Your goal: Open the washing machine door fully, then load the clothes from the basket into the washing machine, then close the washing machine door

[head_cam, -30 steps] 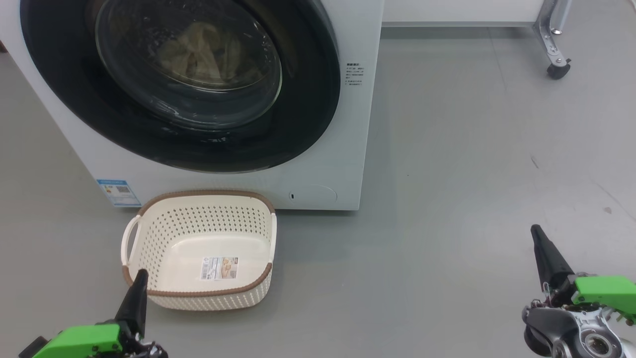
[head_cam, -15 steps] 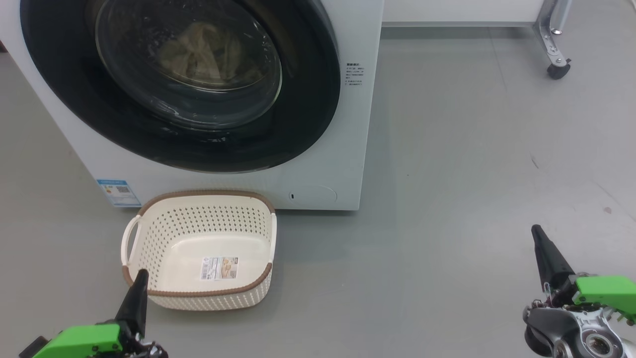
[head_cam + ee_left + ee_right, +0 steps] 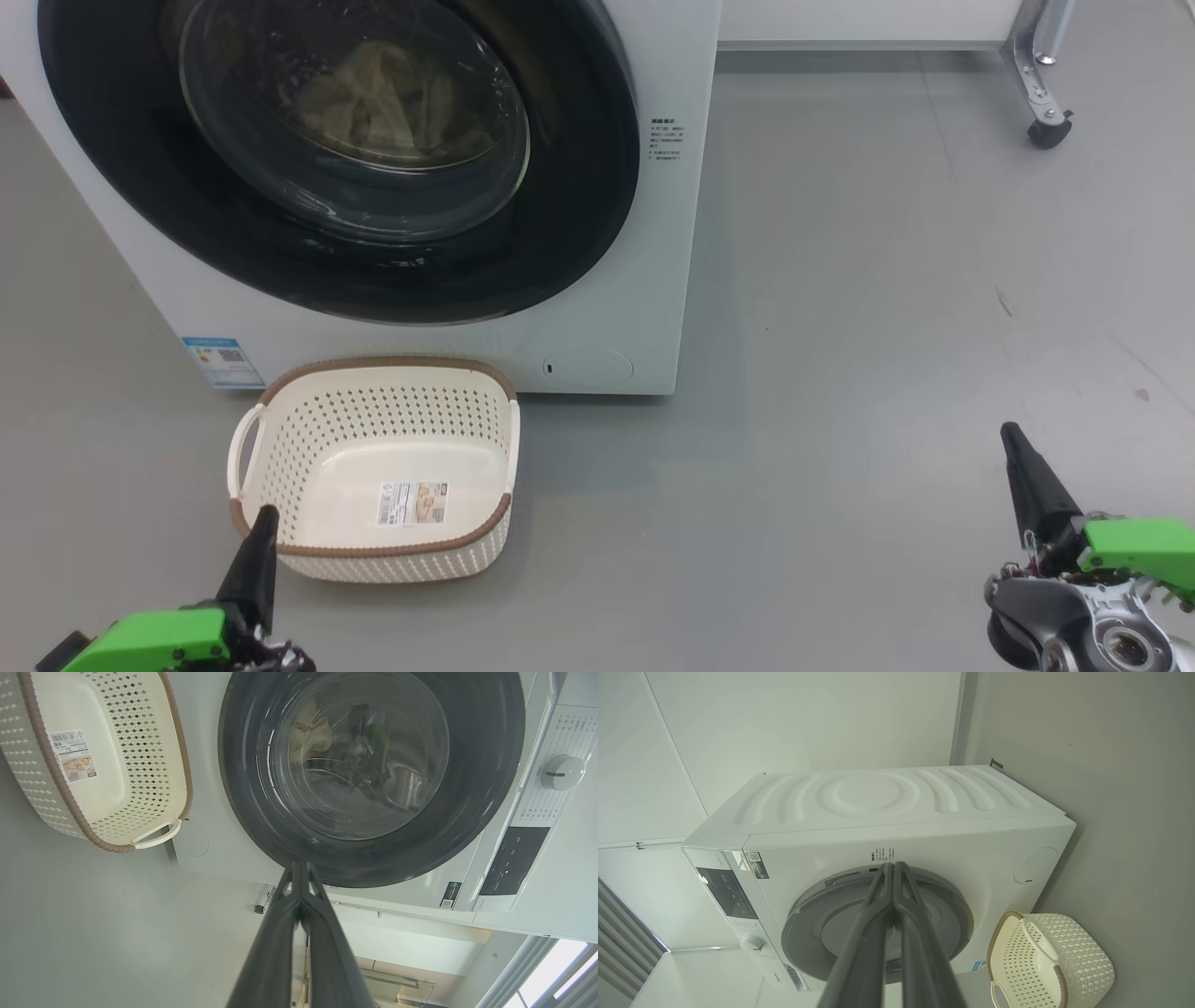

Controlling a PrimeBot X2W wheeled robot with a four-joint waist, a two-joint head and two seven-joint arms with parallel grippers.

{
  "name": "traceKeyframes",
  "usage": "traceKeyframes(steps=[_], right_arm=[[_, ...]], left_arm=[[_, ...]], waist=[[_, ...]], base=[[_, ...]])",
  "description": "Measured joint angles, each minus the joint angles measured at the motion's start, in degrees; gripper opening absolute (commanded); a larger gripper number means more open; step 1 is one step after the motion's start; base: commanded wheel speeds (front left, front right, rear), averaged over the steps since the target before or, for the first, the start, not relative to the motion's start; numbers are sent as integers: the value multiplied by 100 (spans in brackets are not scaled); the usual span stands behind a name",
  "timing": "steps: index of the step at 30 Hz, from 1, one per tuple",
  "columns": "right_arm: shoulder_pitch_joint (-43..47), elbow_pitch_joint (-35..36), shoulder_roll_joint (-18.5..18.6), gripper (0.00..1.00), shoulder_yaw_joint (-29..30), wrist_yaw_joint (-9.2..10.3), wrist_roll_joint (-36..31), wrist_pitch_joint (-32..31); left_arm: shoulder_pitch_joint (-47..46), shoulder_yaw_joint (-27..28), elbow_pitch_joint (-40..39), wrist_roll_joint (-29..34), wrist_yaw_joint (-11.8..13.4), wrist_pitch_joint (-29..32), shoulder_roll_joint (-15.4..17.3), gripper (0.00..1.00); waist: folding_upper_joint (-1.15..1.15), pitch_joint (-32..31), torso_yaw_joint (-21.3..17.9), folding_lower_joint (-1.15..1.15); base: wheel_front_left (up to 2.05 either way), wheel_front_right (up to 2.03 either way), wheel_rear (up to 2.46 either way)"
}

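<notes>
Washing machine door [image 3: 345, 140], glossy black, closed

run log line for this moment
washing machine door: closed | clothes: inside | basket: empty | left end effector: shut | right end effector: shut

The floor [image 3: 840, 327]: grey, smooth, faintly glossy, spread out before me.
Item one: the washing machine [image 3: 597, 308], a white box standing on it ahead of me and to my left.
Item two: the basket [image 3: 392, 360], cream, perforated, brown-rimmed, upright just in front of the machine's base.
Item three: a black caster [image 3: 1047, 131] under a metal leg [image 3: 1032, 56], far right, well apart from both.
One small dark scuff [image 3: 1004, 303] on bare floor to my right.
</notes>
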State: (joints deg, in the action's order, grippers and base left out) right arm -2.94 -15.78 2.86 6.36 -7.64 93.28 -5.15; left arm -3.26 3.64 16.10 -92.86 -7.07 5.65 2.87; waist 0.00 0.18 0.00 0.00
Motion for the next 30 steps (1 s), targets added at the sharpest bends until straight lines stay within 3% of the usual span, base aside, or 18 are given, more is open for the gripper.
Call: traceKeyframes(steps=[30], right_arm=[[0,-1,-3,0,44,0,-10,-49]], left_arm=[[-1,20,0,1,0,24,-15,0]], waist=[[0,0,0,0]], base=[[0,0,0]])
